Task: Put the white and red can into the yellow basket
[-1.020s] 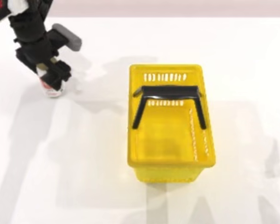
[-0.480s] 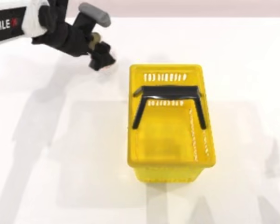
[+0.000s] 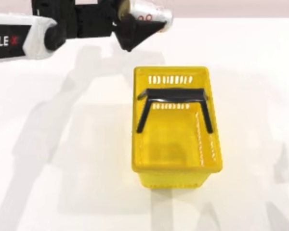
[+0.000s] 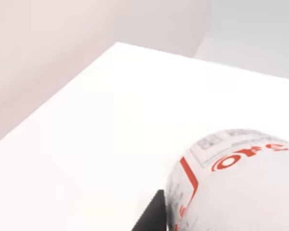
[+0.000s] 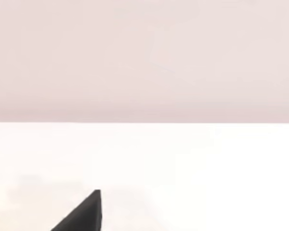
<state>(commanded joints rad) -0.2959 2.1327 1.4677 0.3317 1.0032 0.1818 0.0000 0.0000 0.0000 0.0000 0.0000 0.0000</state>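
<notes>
My left gripper (image 3: 136, 25) is raised at the back of the table, just behind and left of the yellow basket (image 3: 170, 70). It is shut on the white and red can (image 3: 149, 13), which lies tilted on its side in the grip with its silver end pointing right. The left wrist view is filled at one corner by the can (image 4: 236, 187), its red markings showing, with one dark fingertip (image 4: 154, 217) pressed against it. The basket stands upright, its black handle (image 3: 173, 93) folded across the back half and nothing showing inside.
My right gripper (image 5: 127, 216) is outside the top view. Its wrist view shows one dark fingertip (image 5: 89, 214) over bare white table, with a pale wall beyond. The table's back edge runs just behind the left gripper.
The left arm has lifted the can off the table at the left and swung it up and right, toward the basket's back edge. The basket has stayed put.
</notes>
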